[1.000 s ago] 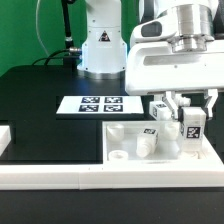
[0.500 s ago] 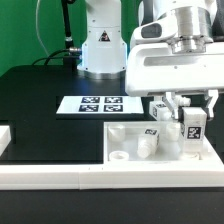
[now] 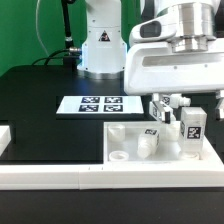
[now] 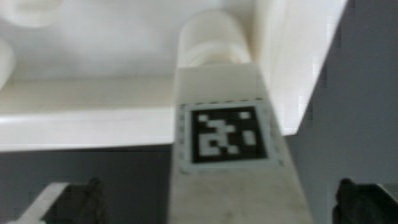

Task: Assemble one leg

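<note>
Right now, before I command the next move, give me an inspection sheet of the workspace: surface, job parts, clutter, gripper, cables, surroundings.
Surface: black table with the marker board lying flat on it.
Job's things: the leg stands upright on the white tabletop. A second leg lies on its side right of the exterior view's centre. Whether the first is seated in a socket cannot be told.
Clutter: nothing seen.
Grippers: gripper open, one finger on each side of the leg, not touching it.
Cables: black cable behind the arm's base.
Surroundings: green backdrop; white rail along the front.
</note>
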Tool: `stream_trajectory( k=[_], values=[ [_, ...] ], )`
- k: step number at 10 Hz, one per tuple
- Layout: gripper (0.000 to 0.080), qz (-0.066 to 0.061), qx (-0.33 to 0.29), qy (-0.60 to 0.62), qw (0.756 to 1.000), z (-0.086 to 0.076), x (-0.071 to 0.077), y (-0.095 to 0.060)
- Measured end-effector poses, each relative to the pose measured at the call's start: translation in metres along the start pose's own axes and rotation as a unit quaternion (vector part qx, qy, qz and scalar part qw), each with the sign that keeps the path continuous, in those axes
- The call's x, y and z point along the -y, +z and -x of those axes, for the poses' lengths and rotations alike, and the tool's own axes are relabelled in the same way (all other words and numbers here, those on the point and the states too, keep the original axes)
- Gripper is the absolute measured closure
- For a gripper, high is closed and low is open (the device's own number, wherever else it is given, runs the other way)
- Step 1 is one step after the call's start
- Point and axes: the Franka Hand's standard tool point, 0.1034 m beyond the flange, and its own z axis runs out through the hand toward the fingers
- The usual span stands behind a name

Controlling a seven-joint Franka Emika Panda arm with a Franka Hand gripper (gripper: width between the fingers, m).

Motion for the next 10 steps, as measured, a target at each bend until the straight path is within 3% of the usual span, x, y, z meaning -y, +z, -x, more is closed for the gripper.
stream_trajectory(
  k=[3,5,6,7,8,9,10],
  values=[
    [0.0151,0.001,0.117,0.015,0.993,-0.0037,0.0,0.0005],
    [0.0151,0.003,0.112,0.021,0.993,-0.002,-0.0072,0.0049],
    [0.0269,0.005,0.113,0.037,0.993,-0.0019,-0.0064,0.0049],
    [0.0269,0.006,0.112,0.046,0.993,-0.002,-0.0065,0.005],
    [0.0453,0.008,0.112,0.067,0.991,-0.0018,-0.0064,0.0052],
    [0.0514,0.014,0.112,0.112,0.987,-0.0018,-0.0068,0.0051],
    [0.0514,0.018,0.111,0.145,0.983,-0.0018,-0.0078,0.0052]
  ],
)
